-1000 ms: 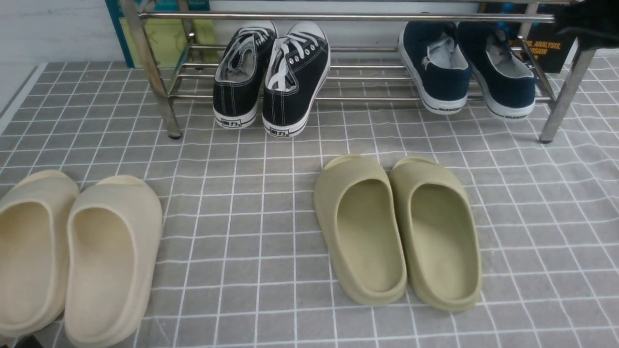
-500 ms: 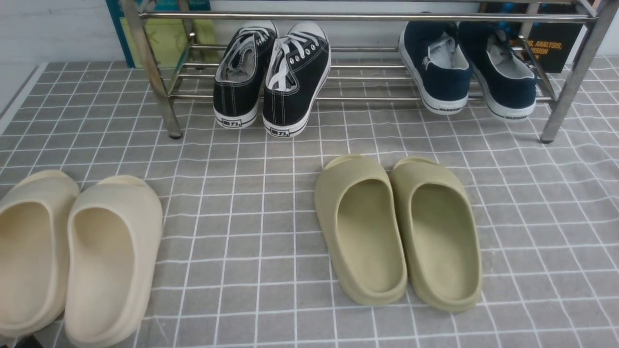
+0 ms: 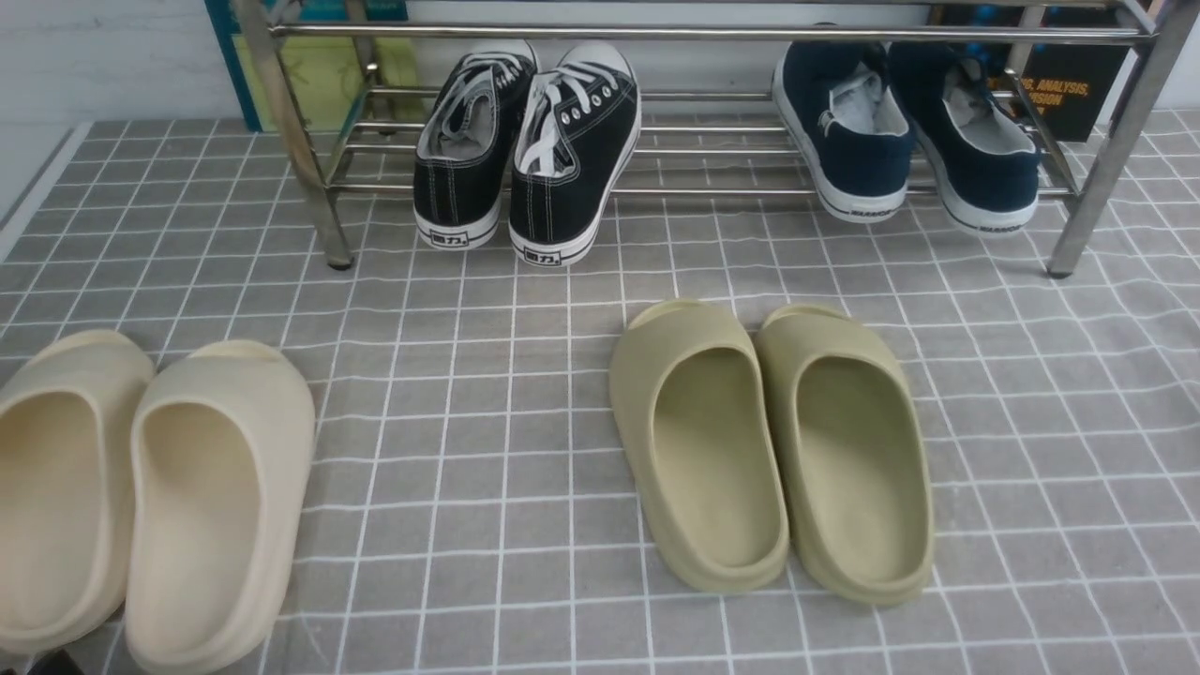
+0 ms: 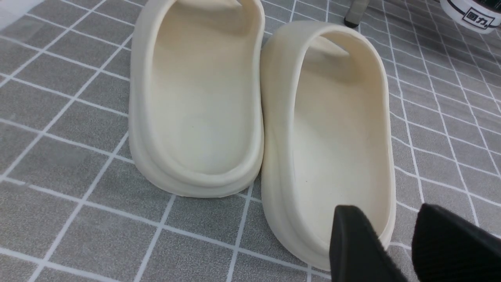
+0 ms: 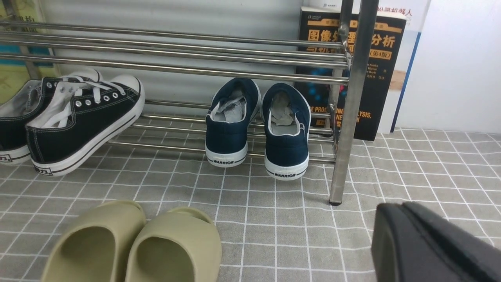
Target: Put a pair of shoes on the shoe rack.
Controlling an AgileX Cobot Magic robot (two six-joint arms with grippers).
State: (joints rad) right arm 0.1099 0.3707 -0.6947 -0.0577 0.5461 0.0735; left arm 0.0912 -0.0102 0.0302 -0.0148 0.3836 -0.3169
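The pair of navy slip-on shoes (image 3: 905,141) sits side by side on the lower bars of the silver shoe rack (image 3: 656,33), at its right end, heels toward me. They also show in the right wrist view (image 5: 256,125), on the rack's lower bars. My right gripper (image 5: 399,213) is shut and empty, high over the floor cloth near the rack's right front post. My left gripper (image 4: 391,227) is open and empty, its fingers short of the heel rim of a cream slide (image 4: 332,129). Neither gripper shows in the front view.
Black lace-up sneakers (image 3: 525,141) lean on the rack's left part. Olive slides (image 3: 769,441) lie mid-floor, cream slides (image 3: 141,487) at front left. A black book (image 5: 372,66) stands behind the rack's right post. Grey checked cloth (image 3: 469,375) covers the floor.
A dark arm part at the front view's top right corner one second ago has left the view. The shoes have not moved.
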